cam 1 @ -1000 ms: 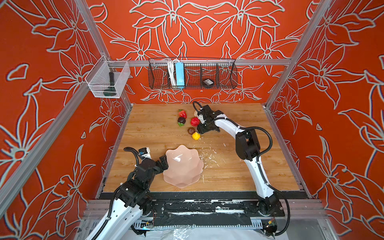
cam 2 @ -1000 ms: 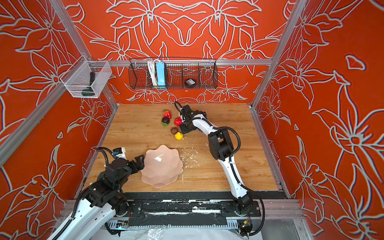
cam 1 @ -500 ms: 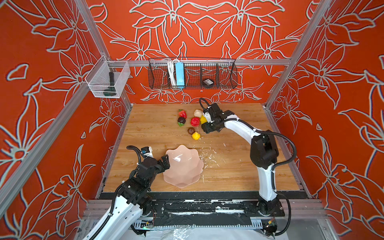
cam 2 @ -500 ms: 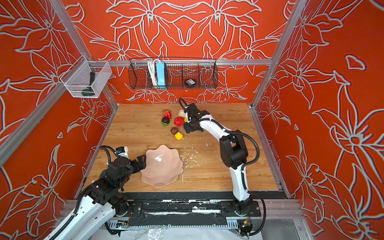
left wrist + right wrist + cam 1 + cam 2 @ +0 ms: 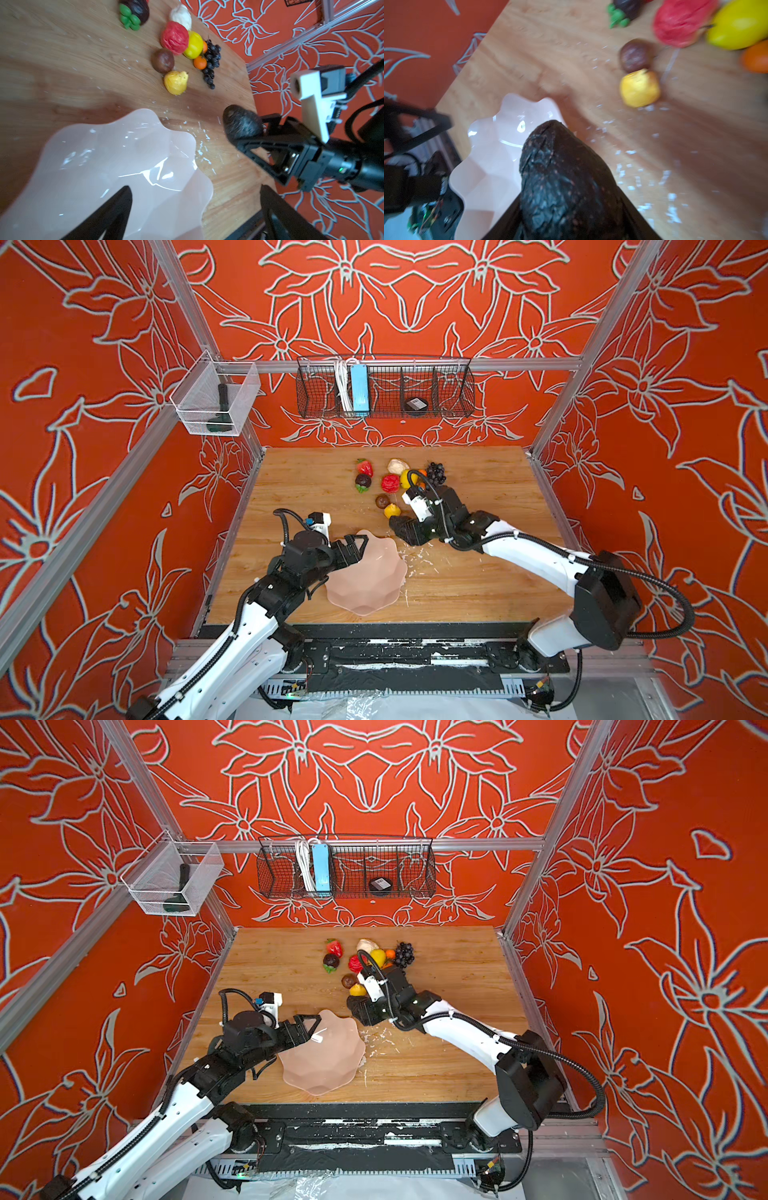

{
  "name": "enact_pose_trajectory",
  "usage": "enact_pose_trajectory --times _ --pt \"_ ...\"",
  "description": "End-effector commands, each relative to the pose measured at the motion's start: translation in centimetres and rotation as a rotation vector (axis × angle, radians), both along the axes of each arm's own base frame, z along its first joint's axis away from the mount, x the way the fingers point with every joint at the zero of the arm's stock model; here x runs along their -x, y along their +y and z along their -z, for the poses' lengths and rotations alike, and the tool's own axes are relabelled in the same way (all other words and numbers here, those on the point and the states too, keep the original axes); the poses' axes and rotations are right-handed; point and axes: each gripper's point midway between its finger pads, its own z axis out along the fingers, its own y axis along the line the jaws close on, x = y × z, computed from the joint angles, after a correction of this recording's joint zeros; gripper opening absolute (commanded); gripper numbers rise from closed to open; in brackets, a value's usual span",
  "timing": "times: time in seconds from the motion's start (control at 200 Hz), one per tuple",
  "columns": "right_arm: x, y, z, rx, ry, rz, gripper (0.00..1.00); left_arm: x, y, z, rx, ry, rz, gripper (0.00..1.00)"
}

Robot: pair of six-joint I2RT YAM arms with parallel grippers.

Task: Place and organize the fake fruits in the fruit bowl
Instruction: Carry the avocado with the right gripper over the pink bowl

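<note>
Black avocado [image 5: 562, 176] sits in the right claw [image 5: 401, 530], jaws about half closed and clamped on its fat end. We log it above the table [image 5: 478, 572], just beside the far right edge of the pink bowl [image 5: 374, 585], and not over it by our reading. — Mara

Agreed. Its long axis runs out along the fingers. The narrow end leads, aimed at the bowl. Handling? — Jon

Hollow plastic, we judge: light, stiff, nothing to bruise. The pebbled skin should give the pads some bite. The taper could let it squirt forward if squeezed near the tip, so the fat end is the right hold. Laid on its side it will likely roll toward the middle. — Mara

The bowl looks thin, glossy and light, so we expect it to skate on the wood if nudged. Nothing lies in it. The left claw [image 5: 316, 1028] is spread wide at the bowl's left rim, one finger over the dish, the other off its edge. It grips nothing, and we cannot tell whether it touches. — Jon

The other fruits lie grouped on the wood farther back. The lemon [image 5: 392, 511] is nearest, then the red apple [image 5: 390, 483] and the grapes [image 5: 435, 473], all apart from the bowl. — Mara
</note>
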Motion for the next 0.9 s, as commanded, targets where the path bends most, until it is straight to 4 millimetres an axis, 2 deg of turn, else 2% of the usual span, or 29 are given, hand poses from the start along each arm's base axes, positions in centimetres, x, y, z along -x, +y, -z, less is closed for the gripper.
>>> enact_pose_trajectory --times 0.0,0.175,0.38,0.606,0.896 --pt "1.4 2.3 -2.7 -0.131 -0.103 -0.039 0.56 0.4 -2.7 -1.4 0.136 0.022 0.112 0.94" --pt "4.5 3.8 -1.7 -0.153 -0.161 -0.106 0.56 0.8 -3.5 -0.5 0.124 0.084 0.144 0.94" --pt "6.0 5.0 -1.9 -0.188 -0.204 -0.139 0.55 1.2 -3.5 0.9 0.138 0.135 0.127 0.92" --pt "6.4 5.8 -2.0 -0.196 -0.229 -0.141 0.55 1.5 -4.3 0.8 0.189 0.146 0.158 0.80" --pt "7.2 6.5 -2.5 -0.232 -0.243 -0.171 0.55 1.5 -5.0 0.7 0.232 0.138 0.189 0.70"
